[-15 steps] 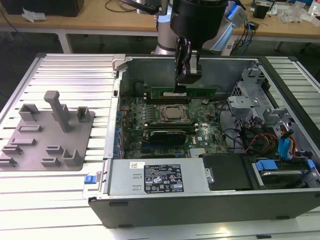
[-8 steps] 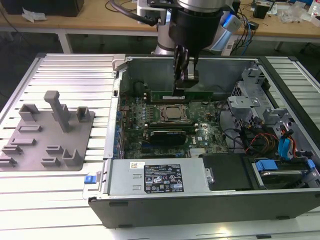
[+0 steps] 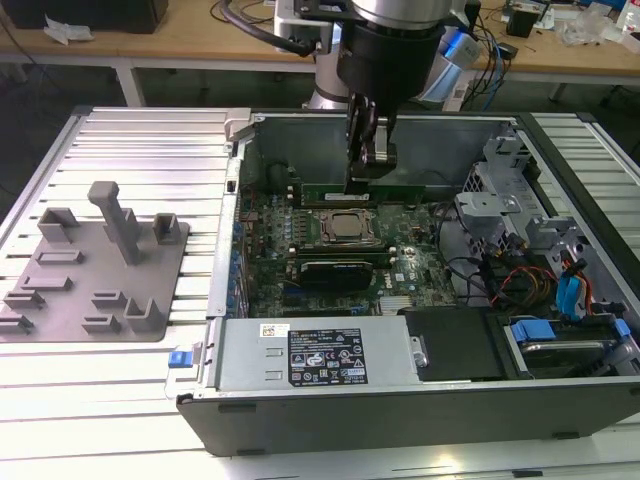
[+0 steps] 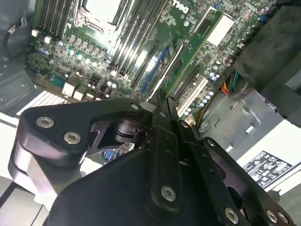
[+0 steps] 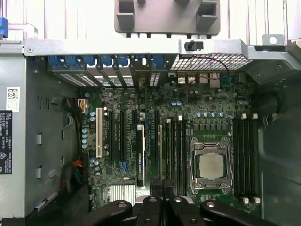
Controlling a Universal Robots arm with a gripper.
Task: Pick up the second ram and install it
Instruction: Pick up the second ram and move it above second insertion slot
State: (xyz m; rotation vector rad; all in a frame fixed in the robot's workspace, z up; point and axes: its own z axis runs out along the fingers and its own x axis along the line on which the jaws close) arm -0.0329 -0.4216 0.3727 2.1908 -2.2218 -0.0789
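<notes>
My gripper [image 3: 367, 172] hangs inside the open computer case [image 3: 230, 180], shut on the second ram [image 3: 400, 189], a long green stick held level above the motherboard. In the first wrist view the ram shows edge-on as a thin strip [image 5: 160, 150] [image 4: 170, 70], and in the second as a broad green band, running out from the closed fingertips [image 5: 162, 186] [image 4: 160, 110]. It lies along the black memory slots [image 5: 174, 150] beside the CPU socket [image 5: 210, 165] [image 3: 345, 228]. Another stick [image 5: 140, 155] [image 3: 340, 270] [image 4: 193, 59] stands seated in a slot just beyond it, on the power supply's side.
A grey fixture plate [image 3: 100, 260] with upright blocks lies on the ribbed table at the exterior view's left. The power supply [image 3: 320, 355] fills the case's near side. Drive cages and cables [image 3: 540, 260] crowd the exterior view's right. Empty slots [image 5: 244, 155] flank the socket's other side.
</notes>
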